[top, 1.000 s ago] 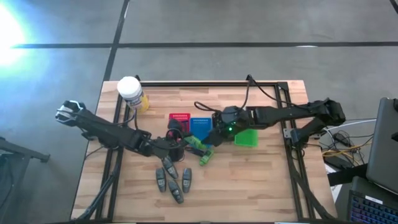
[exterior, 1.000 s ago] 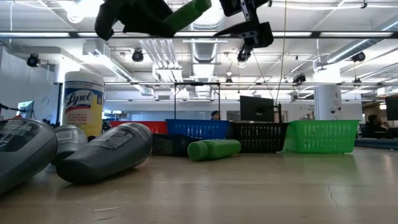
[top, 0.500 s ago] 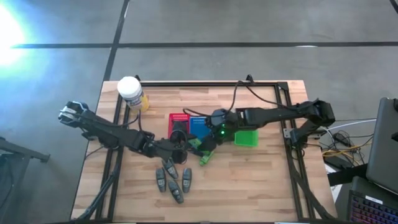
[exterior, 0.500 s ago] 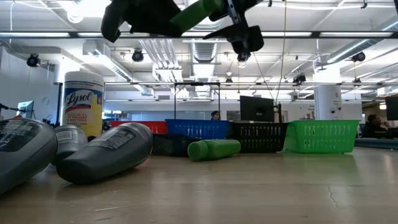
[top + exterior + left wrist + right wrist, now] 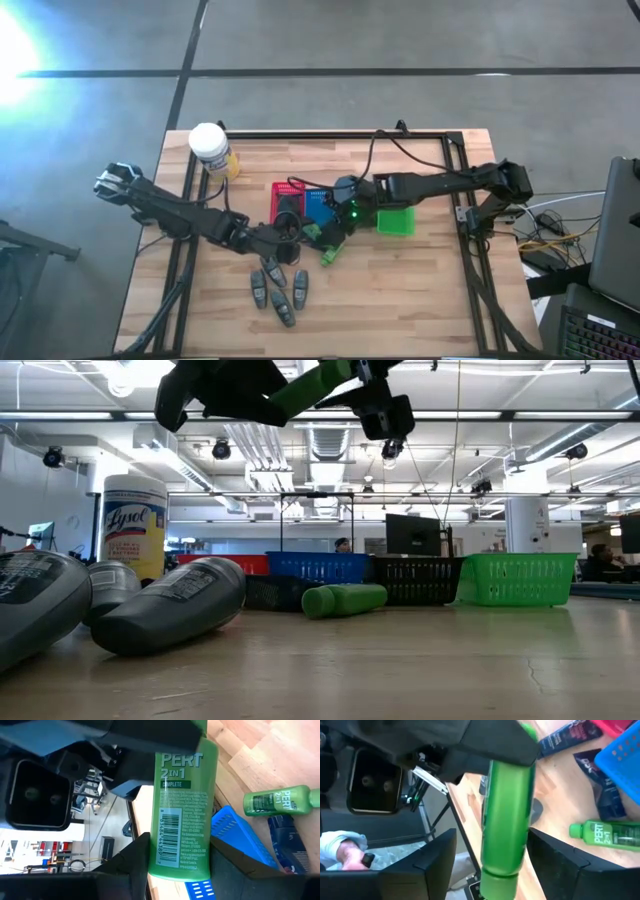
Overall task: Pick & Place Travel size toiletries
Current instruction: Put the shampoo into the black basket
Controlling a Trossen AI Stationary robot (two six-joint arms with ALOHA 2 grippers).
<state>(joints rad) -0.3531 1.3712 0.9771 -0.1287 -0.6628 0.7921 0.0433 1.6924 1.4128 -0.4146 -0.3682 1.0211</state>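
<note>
My left gripper [image 5: 296,231] [image 5: 180,870] is shut on a bright green "PERT 2in1" tube [image 5: 314,232] [image 5: 182,810] [image 5: 310,382], held in the air over the table's middle. My right gripper [image 5: 334,221] [image 5: 492,865] is open. Its fingers stand on either side of that tube's cap end [image 5: 497,880]; whether one touches it I cannot tell. A second green tube [image 5: 328,256] [image 5: 345,600] lies on its side on the table. Several grey oval tubes [image 5: 278,290] [image 5: 170,605] lie nearer the near edge. Dark navy tubes [image 5: 600,785] lie by the baskets. My left gripper pinches the green tube's tail end [image 5: 177,862], the end away from the cap, between its two fingers. The fingers come roughly level from the table's left, and the tube runs on ahead of them toward the right gripper. It is lifted clear, its cap end tilted upward.
Red [image 5: 289,189], blue [image 5: 321,203], black [image 5: 420,580] and green [image 5: 395,221] slotted baskets stand in a row behind the grippers. A white-lidded yellow jar [image 5: 210,146] [image 5: 133,525] stands at the far left corner. A person's hand [image 5: 345,851] shows beyond the table. Bare wood lies to the near right.
My right gripper has moved toward the table's left and slightly nearer, up to the cap end of the held green tube. My left gripper has kept the tube lifted, shifting only a little toward the right.
</note>
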